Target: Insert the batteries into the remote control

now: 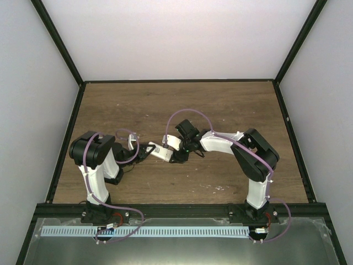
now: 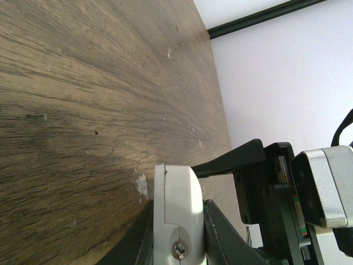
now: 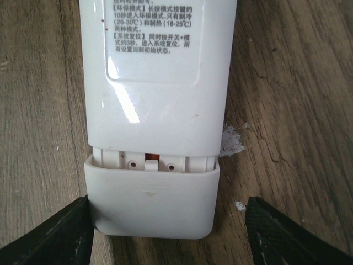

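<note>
Brown wooden bench filled the view. Left jaws were clamped tight on the white remote control near the bench's middle, while right jaws stood wide apart, straddling its other end without gripping.

The desk is a dark brown wood-grain board, ringed by a black frame, with plain white walls rising past its far and side edges. White chips fleck the wood near mid-desk. Along the near edge, a slotted white strip lies on a grey metal sheet.
</note>
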Controlling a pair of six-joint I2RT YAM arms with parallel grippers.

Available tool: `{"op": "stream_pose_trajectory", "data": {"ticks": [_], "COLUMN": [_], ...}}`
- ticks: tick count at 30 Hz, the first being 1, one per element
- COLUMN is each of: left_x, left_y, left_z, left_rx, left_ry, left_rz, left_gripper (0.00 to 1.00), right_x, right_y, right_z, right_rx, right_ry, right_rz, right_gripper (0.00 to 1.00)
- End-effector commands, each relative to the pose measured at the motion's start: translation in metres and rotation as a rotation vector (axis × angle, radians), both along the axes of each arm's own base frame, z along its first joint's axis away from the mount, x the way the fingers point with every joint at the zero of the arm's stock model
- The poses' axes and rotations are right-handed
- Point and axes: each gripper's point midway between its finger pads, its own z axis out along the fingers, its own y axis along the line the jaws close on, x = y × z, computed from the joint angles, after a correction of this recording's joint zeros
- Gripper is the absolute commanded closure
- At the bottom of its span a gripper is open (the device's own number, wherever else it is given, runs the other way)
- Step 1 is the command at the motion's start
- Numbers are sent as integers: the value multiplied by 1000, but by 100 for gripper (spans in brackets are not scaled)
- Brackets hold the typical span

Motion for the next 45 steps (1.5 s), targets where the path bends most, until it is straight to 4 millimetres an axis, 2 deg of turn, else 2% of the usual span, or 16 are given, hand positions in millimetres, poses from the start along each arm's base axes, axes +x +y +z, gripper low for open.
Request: {"op": "stream_pose_trajectory", "data": {"ticks": [1,9,17,21,25,28,31,45], "left_x": [-1,0,0,0,-1,-1,0,0], "left_y": [-3,-3,-3,-3,-3,-3,-3,-4], "left_z": [13,13,13,12,12,12,12,12], "left_rx": [-7,-7,-8,-8,-7,-7,-8,-7], "left_ry": [-89,-89,-89,-87,-87,-86,-87,-89], "left_rz": [-22,-25,-24,-24,-25,-25,-25,-30], "left_gripper": [100,100,100,100,100,100,100,100], "right_x": [7,2,-1,0,13,24,28,21], "right_y": [8,4,5,2,-4,-10,-13,-1], "right_z": [21,18,33,34,34,32,29,29], "right_rx": [45,41,75,77,77,69,55,105], "right_ry": [-17,-3,-10,-14,-16,-5,-7,65], "right_rz": [6,3,2,-14,-71,-104,-105,-75], "right_gripper": [33,31,31,31,32,41,42,42]}}
